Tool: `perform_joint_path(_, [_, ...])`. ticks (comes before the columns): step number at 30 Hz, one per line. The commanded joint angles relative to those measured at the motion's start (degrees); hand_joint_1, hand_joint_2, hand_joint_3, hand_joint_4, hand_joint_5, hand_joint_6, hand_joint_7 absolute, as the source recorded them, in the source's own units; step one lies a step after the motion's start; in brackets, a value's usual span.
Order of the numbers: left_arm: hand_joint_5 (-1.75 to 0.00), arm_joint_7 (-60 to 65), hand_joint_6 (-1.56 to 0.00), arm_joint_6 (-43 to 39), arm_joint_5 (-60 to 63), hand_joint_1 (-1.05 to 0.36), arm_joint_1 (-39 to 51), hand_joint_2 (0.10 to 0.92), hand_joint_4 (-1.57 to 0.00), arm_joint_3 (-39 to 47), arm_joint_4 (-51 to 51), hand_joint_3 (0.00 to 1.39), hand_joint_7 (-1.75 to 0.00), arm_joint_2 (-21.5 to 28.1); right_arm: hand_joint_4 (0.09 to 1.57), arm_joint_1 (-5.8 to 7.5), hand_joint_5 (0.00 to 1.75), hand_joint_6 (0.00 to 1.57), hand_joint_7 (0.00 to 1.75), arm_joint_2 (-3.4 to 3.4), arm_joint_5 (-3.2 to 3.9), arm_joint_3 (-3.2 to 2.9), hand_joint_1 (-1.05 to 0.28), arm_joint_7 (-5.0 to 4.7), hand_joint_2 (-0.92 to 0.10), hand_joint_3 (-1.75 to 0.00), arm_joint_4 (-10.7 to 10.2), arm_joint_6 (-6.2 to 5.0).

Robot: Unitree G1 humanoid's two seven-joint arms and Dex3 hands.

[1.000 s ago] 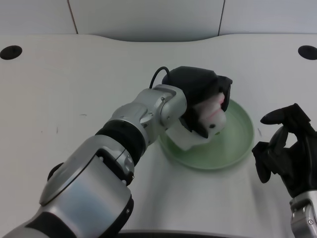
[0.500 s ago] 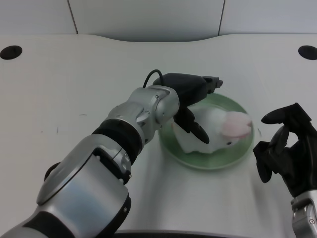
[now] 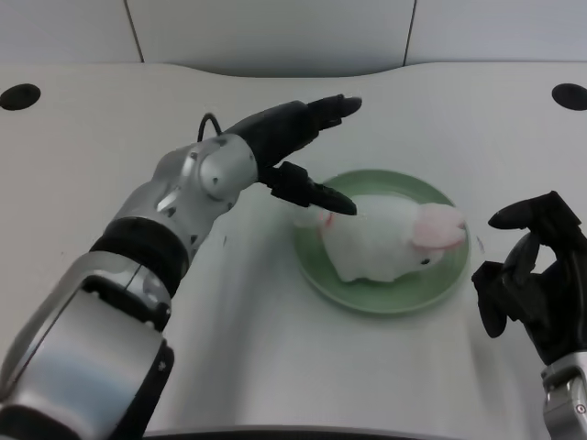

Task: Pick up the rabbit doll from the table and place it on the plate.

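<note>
Rabbit doll [image 3: 385,243] lying on green plate [image 3: 385,298] (pink ear toward right rim); left hand [image 3: 292,151] above plate's left edge, fingers spread wide, holding nothing.

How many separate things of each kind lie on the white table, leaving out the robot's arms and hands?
White plush rabbit doll with pink ears: 1
Round pale green plate: 1
Total: 2
The doll lies on the plate.
</note>
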Motion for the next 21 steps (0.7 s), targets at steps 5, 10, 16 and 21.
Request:
perform_joint_path(5, [-0.59, -10.4, -0.03, -2.9, -17.1, -0.91, 13.9, 0.921, 0.00, 13.1, -11.0, 0.20, -0.35, 5.0, 1.57, -0.97, 1.75, 1.18, 1.75, -1.65, -0.17, -0.59, -0.28, 0.20, -0.87, -1.44, 1.3, -1.36])
perform_joint_path(10, [-0.71, -16.6, -0.22, 8.0, -27.8, -0.73, 24.9, 0.921, -0.09, 19.5, -26.5, 0.32, -0.21, 7.3, 1.57, -1.09, 1.75, 1.15, 1.75, -2.19, -0.45, -0.68, -0.27, -0.04, -0.88, -1.42, 1.2, -0.83])
perform_joint_path(16, [-0.80, -19.5, -0.48, 23.7, -40.3, -0.63, 37.8, 0.921, -0.44, 26.6, -46.2, 0.37, -0.13, 9.4, 1.57, -1.22, 1.75, 1.14, 1.75, -2.97, 0.10, -1.11, -0.27, 0.46, -0.89, -1.42, 0.9, -0.38])
perform_joint_path(21, [-0.84, -18.0, -0.61, 33.8, -45.2, -0.59, 46.7, 0.921, -0.56, 29.5, -59.1, 0.42, -0.11, 11.0, 1.57, -1.27, 1.75, 1.14, 1.75, -3.32, 1.05, -1.46, -0.28, 0.83, -0.87, -1.41, 0.5, 0.66])
